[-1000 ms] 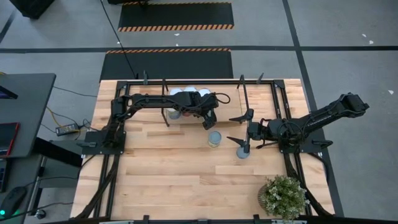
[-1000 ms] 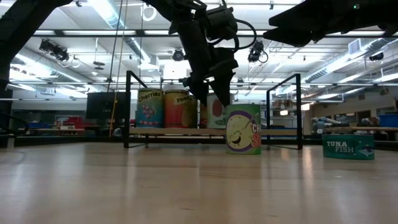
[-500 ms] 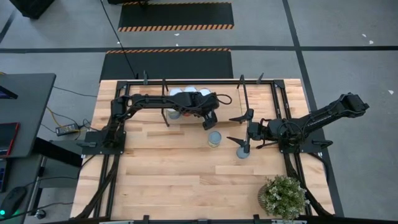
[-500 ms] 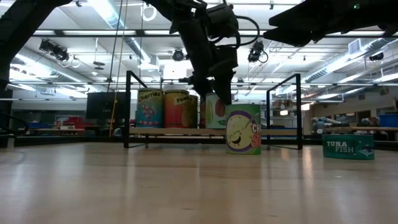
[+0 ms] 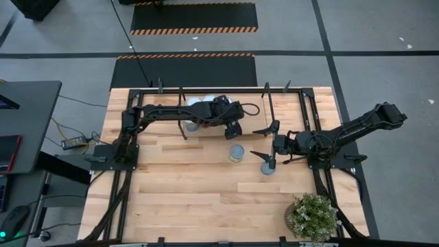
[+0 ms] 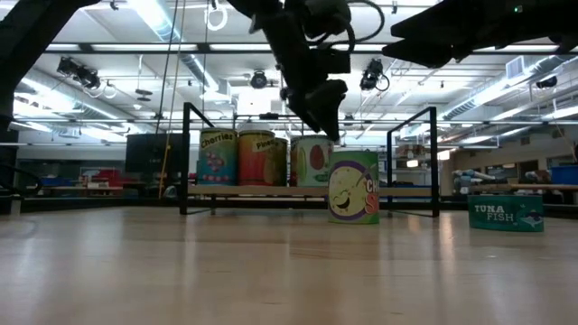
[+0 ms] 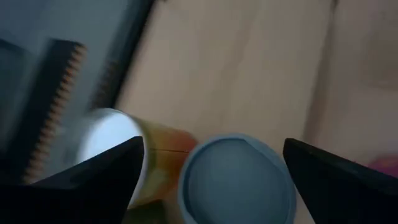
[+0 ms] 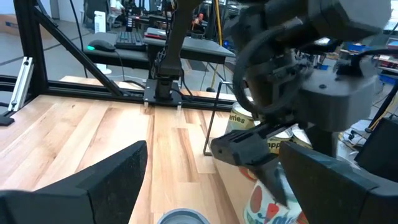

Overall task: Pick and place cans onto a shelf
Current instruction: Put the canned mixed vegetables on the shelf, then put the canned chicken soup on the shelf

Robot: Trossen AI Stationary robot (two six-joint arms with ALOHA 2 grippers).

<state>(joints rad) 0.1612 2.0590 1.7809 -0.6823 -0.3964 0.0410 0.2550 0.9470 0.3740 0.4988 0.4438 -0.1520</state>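
Note:
My left gripper (image 5: 233,128) is open and empty, raised above the shelf (image 6: 244,190); it also shows in the low view (image 6: 323,106). Four cans (image 6: 257,158) stand upright on the shelf board inside the black rod frame. Its wrist view looks down on a bluish-grey-topped can (image 7: 236,180) and a white-topped one (image 7: 112,143), both clear of the fingers. A green can (image 6: 352,187) stands on the table before the shelf, and a flat tuna can (image 6: 506,214) lies to its right. My right gripper (image 5: 269,144) waits open beside the tuna can (image 5: 266,168).
The shelf's black rod frame (image 5: 266,103) rises on both sides of the cans. A bushy potted plant (image 5: 313,216) stands at the table's near right corner. Bare wood lies across the table's near left part (image 5: 178,199).
My left gripper has risen from among the cans on the shelf and now hangs above them. A can with a red label, earlier hidden behind its fingers, now stands in plain view on the shelf board.

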